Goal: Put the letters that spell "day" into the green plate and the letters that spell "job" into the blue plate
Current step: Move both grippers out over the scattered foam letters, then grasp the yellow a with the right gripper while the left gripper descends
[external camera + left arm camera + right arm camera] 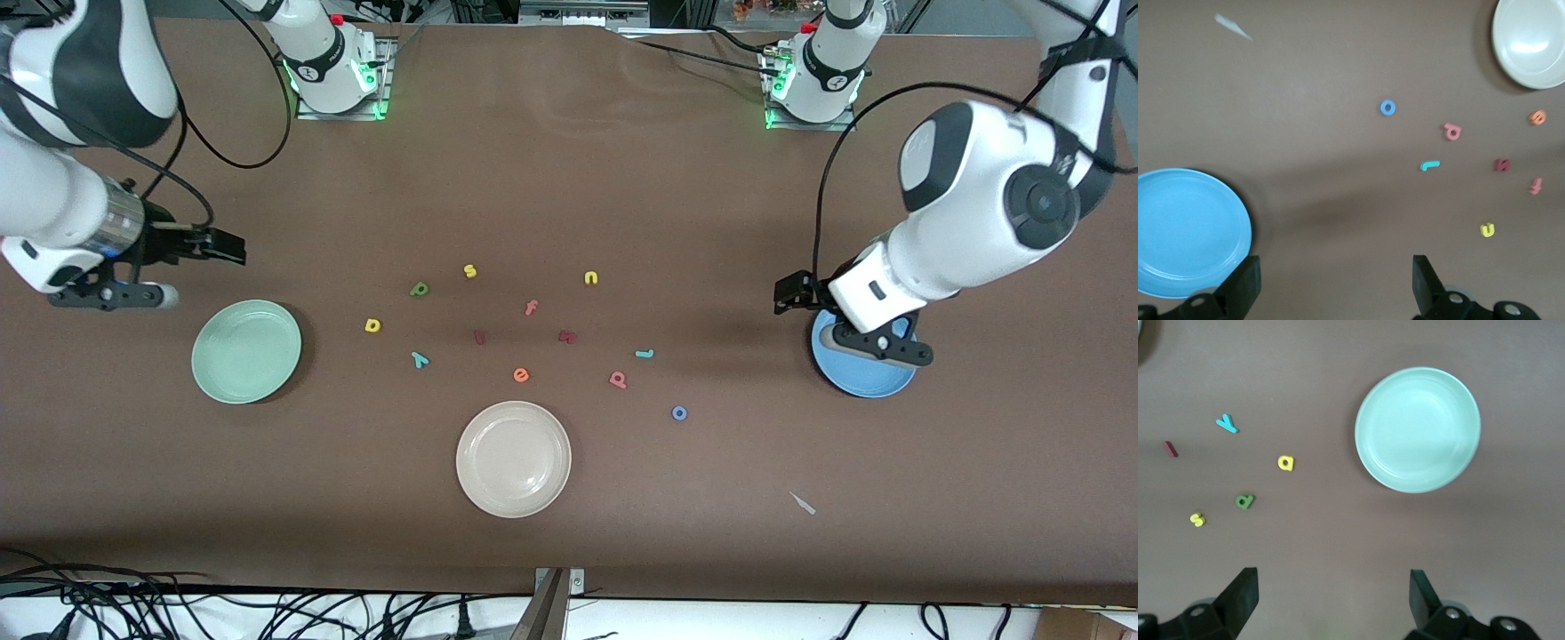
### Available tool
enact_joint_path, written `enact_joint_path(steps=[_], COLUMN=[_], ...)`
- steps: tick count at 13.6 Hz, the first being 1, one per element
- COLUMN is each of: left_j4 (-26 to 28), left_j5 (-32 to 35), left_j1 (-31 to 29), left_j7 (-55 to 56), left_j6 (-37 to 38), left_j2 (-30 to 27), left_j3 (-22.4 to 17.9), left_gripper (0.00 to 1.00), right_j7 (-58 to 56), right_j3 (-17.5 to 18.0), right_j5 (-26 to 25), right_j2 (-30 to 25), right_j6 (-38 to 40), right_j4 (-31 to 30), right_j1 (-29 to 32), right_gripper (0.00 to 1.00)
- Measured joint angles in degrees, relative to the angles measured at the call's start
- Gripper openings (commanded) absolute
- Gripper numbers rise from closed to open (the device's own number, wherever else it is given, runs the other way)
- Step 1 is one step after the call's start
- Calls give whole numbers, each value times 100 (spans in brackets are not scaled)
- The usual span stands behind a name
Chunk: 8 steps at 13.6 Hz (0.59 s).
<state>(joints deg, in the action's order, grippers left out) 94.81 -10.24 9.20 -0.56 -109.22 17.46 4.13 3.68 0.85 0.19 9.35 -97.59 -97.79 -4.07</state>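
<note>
The pale green plate point(246, 350) point(1417, 429) lies toward the right arm's end of the table. The blue plate point(867, 382) point(1191, 230) is at the left arm's end. Between them lie the yellow "a" point(372, 326) point(1285, 463), green "d" point(419, 289) point(1244, 501), teal "y" point(420, 359) point(1227, 423), teal "j" point(645, 354) point(1429, 165), pink "b" point(618, 380) point(1452, 131) and blue "o" point(679, 412) point(1387, 108). My left gripper point(789, 295) point(1335, 283) hangs open and empty over the table at the blue plate's edge. My right gripper point(224, 246) point(1331, 600) is open and empty over bare table beside the green plate.
A cream-white plate point(513, 459) sits nearest the front camera. Other letters lie among the task's: yellow "s" point(470, 271), yellow "n" point(591, 278), red "f" point(531, 308), orange "e" point(521, 375), two dark red pieces point(479, 337). A paper scrap point(803, 503) lies near the front edge.
</note>
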Motion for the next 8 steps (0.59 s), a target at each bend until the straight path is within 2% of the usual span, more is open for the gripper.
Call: enact_joint_path(steps=[2,5,7,8], left_j4=[-2,-5,-6,-7], left_j5=[0,-16,-87,-95], left_j1=[56,276,626,922], left_j7=[0,15,63,149], left_j6=[-87,-787,-1324,-1535], left_j2=[238,591,877,1027], left_j3=[-11,-18,-103,-270], left_gripper=[100,99,99,99], right_j7=[61,348,701,880], right_j3=[14,31,49,56], right_j5=[10,18,19,19], right_j2=[162,314,346,371], right_j6=[-525,-1517,-2215,-2537], right_j4=[-268,-888,-1348,-1557], right_j1=[-181,-360,-554,-654], right_gripper=[100,100,100,100])
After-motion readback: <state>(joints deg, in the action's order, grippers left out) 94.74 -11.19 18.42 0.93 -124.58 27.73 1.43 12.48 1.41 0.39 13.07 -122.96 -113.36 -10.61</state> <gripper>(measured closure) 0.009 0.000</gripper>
